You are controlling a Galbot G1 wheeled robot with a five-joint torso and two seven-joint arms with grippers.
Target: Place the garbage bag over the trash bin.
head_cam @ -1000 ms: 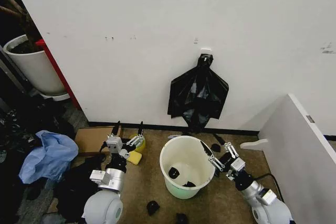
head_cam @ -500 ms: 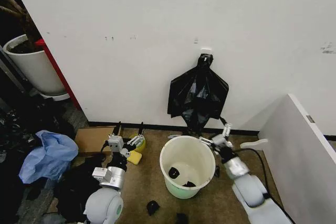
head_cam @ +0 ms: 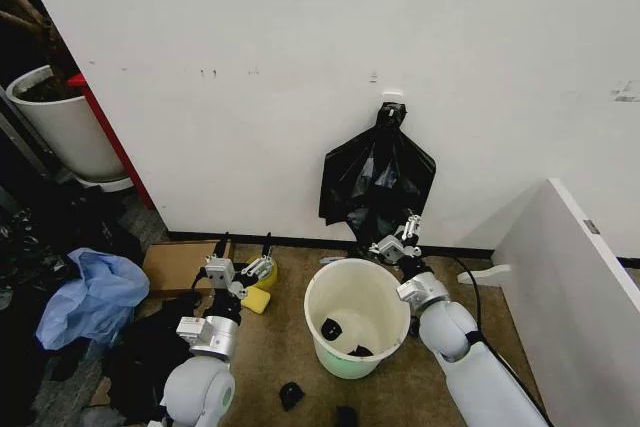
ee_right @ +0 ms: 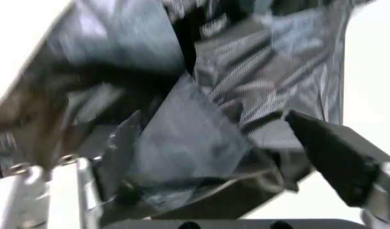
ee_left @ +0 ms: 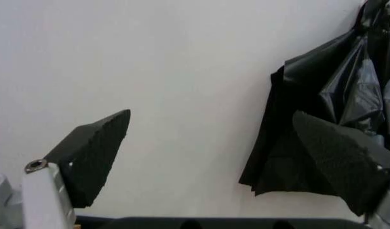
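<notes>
The trash bin [head_cam: 312,309], a round white bucket with a greenish base, stands on the floor below a flat black plastic bundle [head_cam: 377,182] that hangs from a wall hook. The garbage bag as a single separate bag is out of view. My right gripper [head_cam: 397,240] is open, raised behind the bin's far rim at the bundle's lower edge. In the right wrist view its fingers [ee_right: 223,160] stand spread with the glossy black plastic [ee_right: 201,95] close in front. My left gripper [head_cam: 245,247] is open, left of the bin, pointing at the wall [ee_left: 214,157], with the bundle [ee_left: 322,95] off to one side.
Small dark scraps [head_cam: 330,328] lie inside the bin and on the floor [head_cam: 290,394]. A yellow sponge [head_cam: 257,300], cardboard [head_cam: 172,267], a blue cloth [head_cam: 90,297] and a dark cloth heap [head_cam: 145,357] sit left. A white plant pot [head_cam: 62,127] stands far left, a white partition [head_cam: 580,287] right.
My right arm swung from beside the bin's right rim back and slightly down to the bundle's lower edge. The left arm and the bin stayed put.
</notes>
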